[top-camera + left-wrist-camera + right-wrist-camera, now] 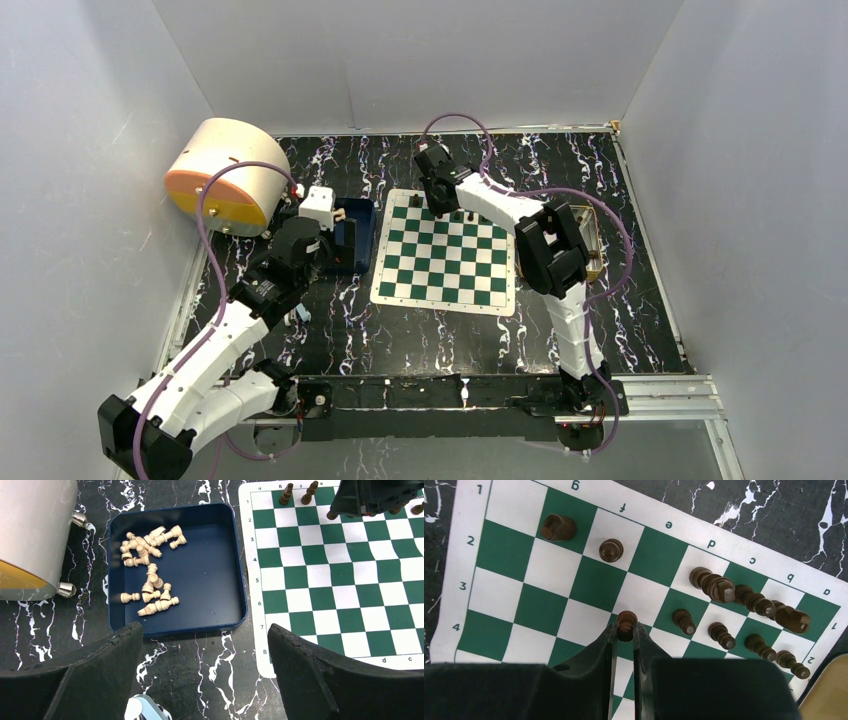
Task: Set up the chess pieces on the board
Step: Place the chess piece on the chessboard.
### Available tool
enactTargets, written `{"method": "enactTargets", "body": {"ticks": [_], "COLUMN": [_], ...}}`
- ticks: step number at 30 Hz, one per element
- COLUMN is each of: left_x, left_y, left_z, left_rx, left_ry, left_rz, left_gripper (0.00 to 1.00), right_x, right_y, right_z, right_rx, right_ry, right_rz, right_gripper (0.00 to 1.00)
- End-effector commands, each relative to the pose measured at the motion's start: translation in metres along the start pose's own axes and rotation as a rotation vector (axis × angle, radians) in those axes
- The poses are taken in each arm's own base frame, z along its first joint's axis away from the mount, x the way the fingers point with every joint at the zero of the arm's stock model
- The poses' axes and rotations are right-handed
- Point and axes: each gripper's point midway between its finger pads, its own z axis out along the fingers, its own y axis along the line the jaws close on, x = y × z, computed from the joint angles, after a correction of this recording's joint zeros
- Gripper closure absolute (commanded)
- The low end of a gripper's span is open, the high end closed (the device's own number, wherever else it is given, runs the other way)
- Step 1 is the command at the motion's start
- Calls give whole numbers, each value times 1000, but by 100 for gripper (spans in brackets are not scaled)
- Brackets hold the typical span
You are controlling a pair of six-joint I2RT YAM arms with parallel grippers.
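My right tool [626, 636] clenches a dark pawn [626, 621] by its head over the board [499, 595], far side. The pawn is likely light, rigid and slick, so a grip at the neck suits it. My left tool [202, 640] hangs released.

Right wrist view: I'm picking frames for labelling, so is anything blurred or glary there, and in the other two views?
Right wrist view: board and chess pieces sharp, the right claw a featureless black mass; left wrist view: blue tray crisp, the left claw dark and soft-edged; top external view: even light, no strong glare, pieces too small to read.
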Motion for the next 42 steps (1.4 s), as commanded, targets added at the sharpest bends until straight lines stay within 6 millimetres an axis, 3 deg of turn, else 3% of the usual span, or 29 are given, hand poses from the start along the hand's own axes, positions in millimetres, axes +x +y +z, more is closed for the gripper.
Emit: {"method": "enactTargets", "body": {"ticks": [1, 24, 42], "left_x": [-7, -6, -7], "left_y": [5, 3, 3], "left_z": [-5, -4, -5], "left_rx": [-21, -9, -3], "left_ry": [-37, -35, -41], "left_rz": [-5, -1, -1], "left_gripper": [8, 8, 8], "right_x": [-16, -9, -14], "right_y": [-1, -10, -9], "right_z": [-1, 15, 13], "right_rx": [15, 62, 54], "right_ry": [-33, -18, -25], "right_rz": [19, 4, -5], "right_gripper": [78, 77, 65]}}
